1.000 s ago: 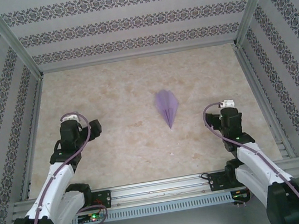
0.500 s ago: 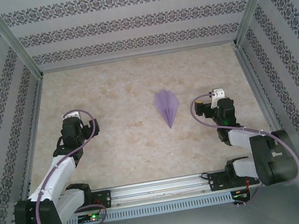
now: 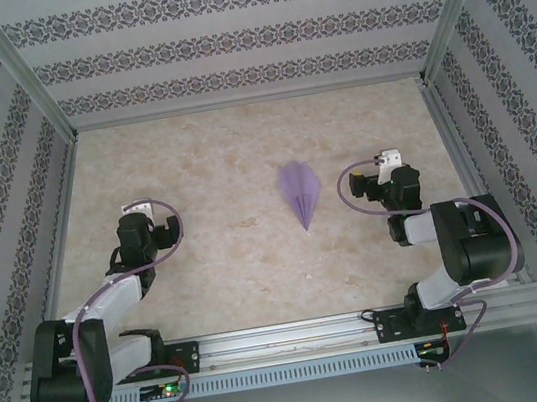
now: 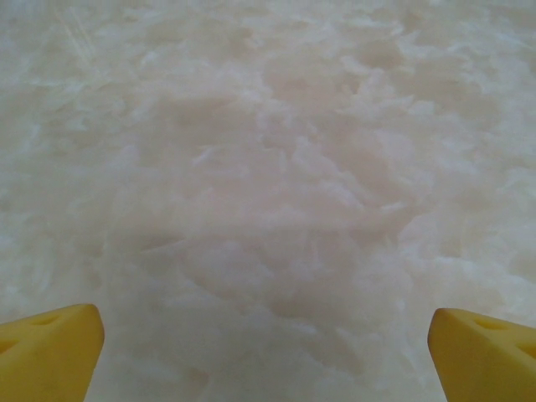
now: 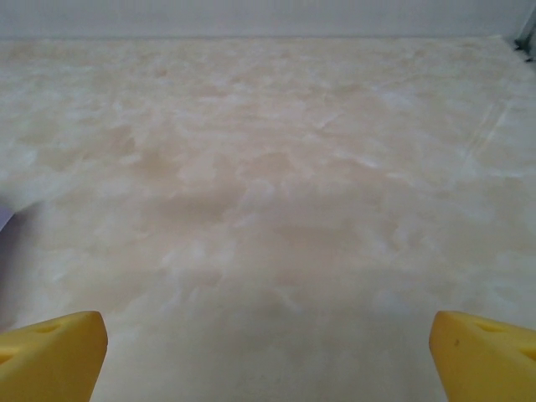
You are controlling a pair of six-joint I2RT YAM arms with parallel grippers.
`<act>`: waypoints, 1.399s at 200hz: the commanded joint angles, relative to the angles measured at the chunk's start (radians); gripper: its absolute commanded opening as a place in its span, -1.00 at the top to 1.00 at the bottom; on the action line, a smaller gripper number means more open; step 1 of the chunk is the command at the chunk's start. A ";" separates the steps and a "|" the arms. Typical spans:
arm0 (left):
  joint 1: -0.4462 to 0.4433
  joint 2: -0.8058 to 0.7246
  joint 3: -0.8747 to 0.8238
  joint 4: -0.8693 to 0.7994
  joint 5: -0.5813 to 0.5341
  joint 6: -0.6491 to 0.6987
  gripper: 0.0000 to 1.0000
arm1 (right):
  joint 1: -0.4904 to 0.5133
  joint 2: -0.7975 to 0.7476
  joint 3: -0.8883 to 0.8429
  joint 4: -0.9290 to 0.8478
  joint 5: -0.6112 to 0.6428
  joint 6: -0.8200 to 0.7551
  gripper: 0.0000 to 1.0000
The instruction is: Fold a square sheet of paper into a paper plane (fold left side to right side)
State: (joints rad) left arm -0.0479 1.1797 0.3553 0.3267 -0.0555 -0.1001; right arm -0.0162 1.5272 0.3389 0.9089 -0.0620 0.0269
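The square sheet of paper lies folded as a narrow lavender paper plane (image 3: 300,192) flat on the table, right of centre, with its sharp point toward the near edge. My left gripper (image 3: 159,232) hovers far to its left, and its yellow fingertips (image 4: 50,347) stand wide apart with bare table between them. My right gripper (image 3: 359,185) sits just right of the plane and does not touch it. It is open too, with yellow fingertips (image 5: 52,352) at the frame corners. A pale purple sliver (image 5: 4,216) shows at the left edge of the right wrist view.
The marbled beige table (image 3: 202,160) is boxed in by patterned walls (image 3: 224,41) at the back and sides. An aluminium rail (image 3: 289,337) carrying both arm bases runs along the near edge. Both arms reach out over the table from their bases.
The right arm has reached farther out from its base. The right gripper has shifted up and left, closer to the plane, and the left one slightly down. The plane has not moved.
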 commanded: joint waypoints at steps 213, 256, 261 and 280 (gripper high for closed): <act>0.115 0.414 0.020 0.648 0.267 0.088 -0.99 | -0.005 0.001 0.038 0.032 -0.004 0.019 -0.96; 0.113 0.414 0.005 0.677 0.201 0.063 -0.99 | -0.001 -0.001 0.038 0.032 0.002 0.014 -0.97; 0.114 0.414 0.005 0.678 0.201 0.063 -0.99 | 0.002 -0.001 0.038 0.031 0.008 0.013 -0.96; 0.114 0.415 -0.003 0.692 0.221 0.069 -0.99 | 0.004 -0.001 0.040 0.030 0.008 0.013 -0.96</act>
State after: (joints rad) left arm 0.0666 1.6028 0.3660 0.9802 0.1715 -0.0128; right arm -0.0216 1.5272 0.3656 0.9173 -0.0612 0.0303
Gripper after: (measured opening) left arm 0.993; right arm 0.982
